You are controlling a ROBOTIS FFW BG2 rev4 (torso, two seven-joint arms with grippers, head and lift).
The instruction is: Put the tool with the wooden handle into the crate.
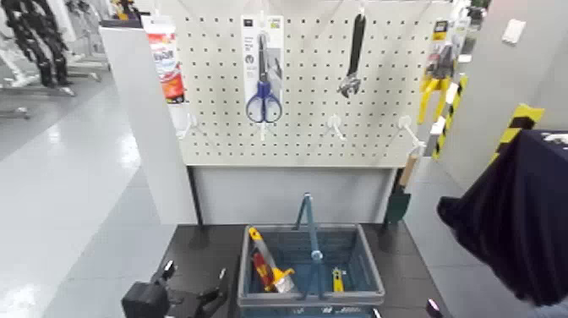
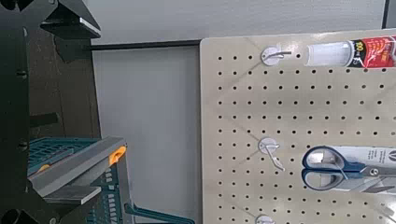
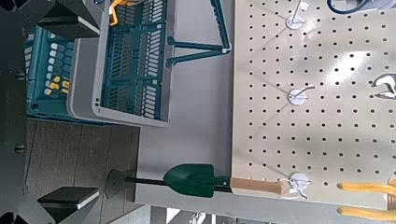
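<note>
The trowel hangs at the pegboard's lower right edge, its tan wooden handle (image 1: 410,166) above its dark green blade (image 1: 397,205). It also shows in the right wrist view (image 3: 201,179). The blue-grey crate (image 1: 368,279) with its blue hoop handle stands on the dark table below the board, and shows in the right wrist view (image 3: 131,70). My left gripper (image 1: 196,276) is open and empty, low at the front left beside the crate. My right gripper (image 3: 89,105) is open and empty, well short of the trowel, and hardly shows in the head view.
Blue-handled scissors (image 1: 264,95) and a black wrench (image 1: 352,55) hang on the pegboard (image 1: 304,127). Yellow-handled tools (image 1: 433,84) hang at its right edge. Red and yellow hand tools (image 1: 267,271) lie in the crate. A dark cloth drapes over something at the right.
</note>
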